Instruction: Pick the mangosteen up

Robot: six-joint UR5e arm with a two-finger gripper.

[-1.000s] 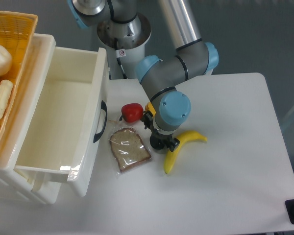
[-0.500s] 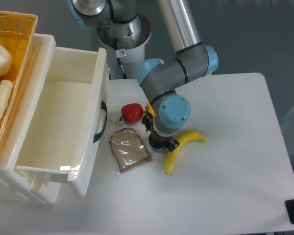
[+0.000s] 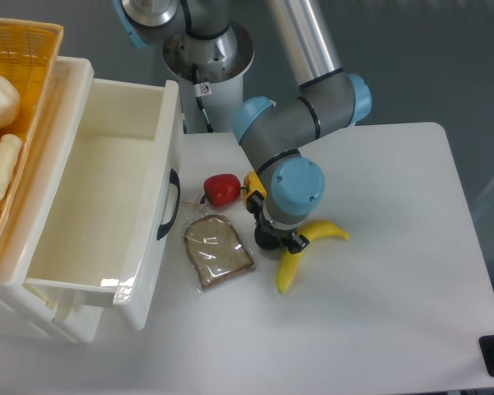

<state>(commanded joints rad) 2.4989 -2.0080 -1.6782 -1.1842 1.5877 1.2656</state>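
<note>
My gripper [image 3: 277, 239] points straight down at the table between the bread and the banana, and the blue wrist cap above hides most of it. A small dark round shape shows at its tip, which I take for the mangosteen [image 3: 266, 239]; most of it is covered. One black finger [image 3: 297, 243] peeks out on the banana's side. The jaws sit around or right against the fruit, and I cannot make out whether they are closed on it.
A yellow banana [image 3: 293, 251] lies touching the gripper's right side. A red pepper [image 3: 222, 188] sits to the upper left, a bagged bread slice [image 3: 217, 250] to the left. A white open drawer [image 3: 152, 247] and a basket [image 3: 33, 90] of buns stand at far left.
The wrist has shifted a little to the right, and the dark shape under it moved with it. The banana, pepper and bread have stayed put.
</note>
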